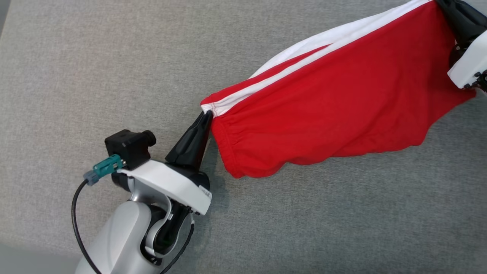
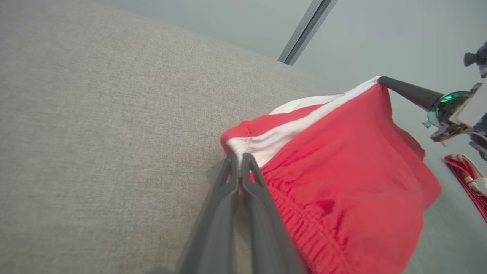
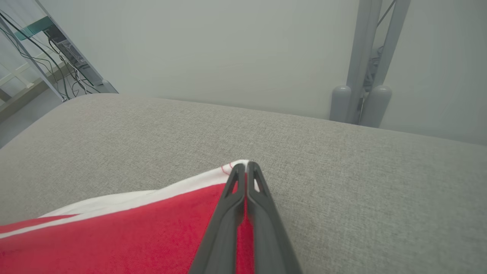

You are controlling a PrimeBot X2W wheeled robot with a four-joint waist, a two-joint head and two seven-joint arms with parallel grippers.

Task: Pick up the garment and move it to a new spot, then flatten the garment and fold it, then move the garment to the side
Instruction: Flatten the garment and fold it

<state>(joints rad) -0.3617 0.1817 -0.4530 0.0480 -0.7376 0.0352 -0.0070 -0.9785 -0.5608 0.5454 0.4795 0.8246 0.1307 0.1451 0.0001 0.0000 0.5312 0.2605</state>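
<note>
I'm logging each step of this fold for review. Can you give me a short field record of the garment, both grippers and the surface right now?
garment: red fabric shorts with white side stripes, stretched between both grippers, lower edge sagging
left gripper: shut on the gathered waistband corner beside the white stripe
right gripper: shut on the opposite white-striped corner
surface: grey woven fabric surface beneath the shorts
fold state: not yet laid flat or folded
other: second red-and-white cloth lying off to one side
</note>
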